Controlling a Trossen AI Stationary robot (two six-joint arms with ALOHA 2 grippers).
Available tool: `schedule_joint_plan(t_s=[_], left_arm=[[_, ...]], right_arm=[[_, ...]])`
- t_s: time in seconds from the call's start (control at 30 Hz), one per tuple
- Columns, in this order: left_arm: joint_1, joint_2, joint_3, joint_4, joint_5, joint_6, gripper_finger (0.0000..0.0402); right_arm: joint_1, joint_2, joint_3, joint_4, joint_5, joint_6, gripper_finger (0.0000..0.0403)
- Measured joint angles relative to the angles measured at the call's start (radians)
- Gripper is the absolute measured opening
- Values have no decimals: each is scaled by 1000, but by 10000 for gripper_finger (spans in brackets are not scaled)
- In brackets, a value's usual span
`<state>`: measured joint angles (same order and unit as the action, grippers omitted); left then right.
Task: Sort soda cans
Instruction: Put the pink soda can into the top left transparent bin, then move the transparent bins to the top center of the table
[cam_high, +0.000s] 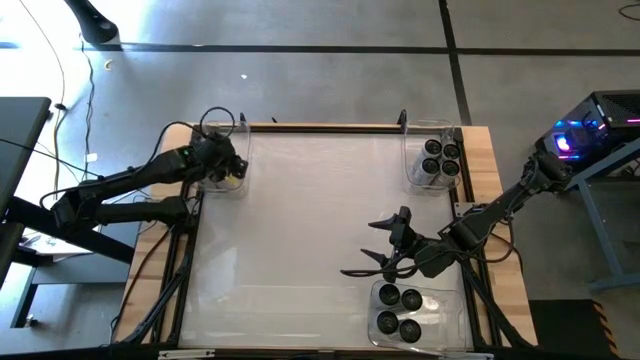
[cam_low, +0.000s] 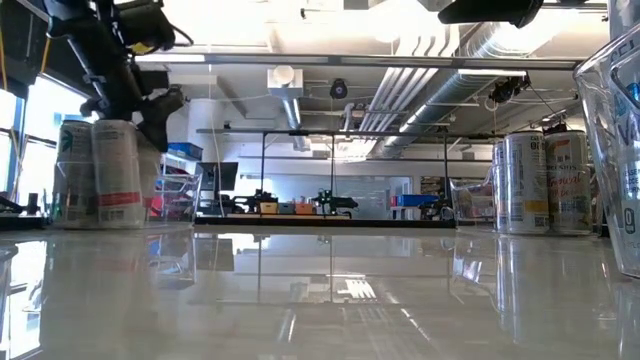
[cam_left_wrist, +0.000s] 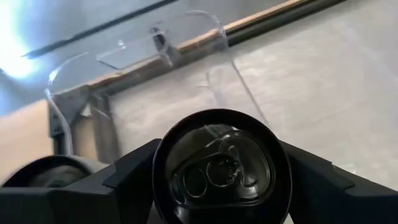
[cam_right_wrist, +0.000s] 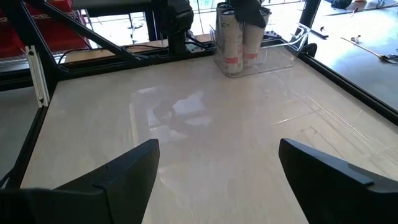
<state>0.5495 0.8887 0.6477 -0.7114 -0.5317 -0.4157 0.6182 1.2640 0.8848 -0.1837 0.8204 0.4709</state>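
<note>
**Can upright in the left claw, right claw wide open over the table**

Closest to the lens, in the left wrist view, a soda can (cam_left_wrist: 219, 167) stands on end with its dark round top and pull-tab facing the camera, so its long axis runs straight up and down. The two dark fingers (cam_left_wrist: 134, 177) of the left gripper (cam_high: 222, 163) are at its sides, opening around it. Just beyond it rises the curved wall of a clear bin (cam_left_wrist: 205, 37), and a second dark can top (cam_left_wrist: 53, 169) shows beside the nearest one.

From above, starting at the left, that gripper sits over the clear bin at the table's far-left corner (cam_high: 232, 180). In the low view, two cans (cam_low: 100, 172) stand upright there, side by side, under the dark arm.

Moving right across the bare white table (cam_high: 300, 230), the right gripper (cam_high: 382, 247) hangs over the surface with its fingers spread wide and nothing between them; its wrist view shows only tabletop between the two dark fingers (cam_right_wrist: 124, 171).

Just below it in the high view, a clear bin at the near-right edge (cam_high: 440, 300) holds four upright cans (cam_high: 399, 312). At the far-right corner another bin (cam_high: 412, 150) holds four more (cam_high: 440, 159), also on end, tops up.
</note>
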Motion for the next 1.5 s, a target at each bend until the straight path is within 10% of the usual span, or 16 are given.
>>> schedule_joint_plan(t_s=[1.0, 1.2, 1.5], left_arm=[[122, -56, 305, -313, 15, 96, 270], [185, -48, 267, -273, 217, 163, 223], [112, -163, 82, 318, 723, 83, 144]], right_arm=[[0, 0, 0, 0, 0, -4, 327], [0, 0, 0, 0, 0, 13, 327], [-1, 0, 0, -78, -73, 173, 327]])
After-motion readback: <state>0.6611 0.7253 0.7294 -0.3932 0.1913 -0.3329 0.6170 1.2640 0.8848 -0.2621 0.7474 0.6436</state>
